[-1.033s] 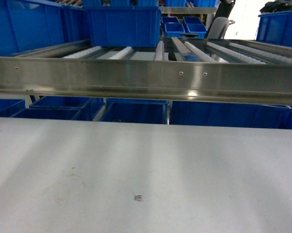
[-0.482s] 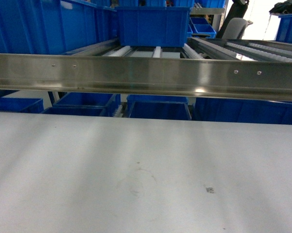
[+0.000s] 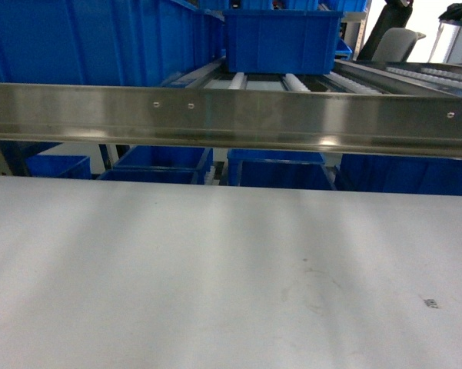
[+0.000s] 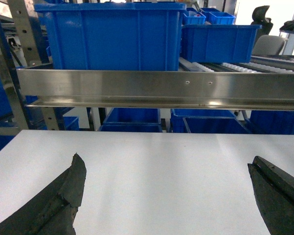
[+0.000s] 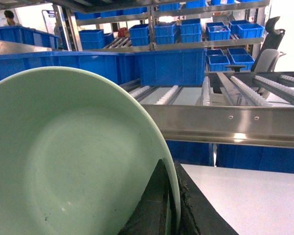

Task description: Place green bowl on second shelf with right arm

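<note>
Pinching green bowl point(image 5: 73, 161) rim: right claw point(image 5: 173, 205).

White tabletop point(image 3: 215, 277) across the near ground — faint scuffs, small dark mark point(image 3: 430, 303) near right. Blue crates point(image 3: 280, 40) on far rollers and more on the floor tier point(image 3: 280, 169) behind. Black office chair point(image 5: 270, 44) far right. Person point(image 5: 11, 17) far left, tiny, blurred.
</note>
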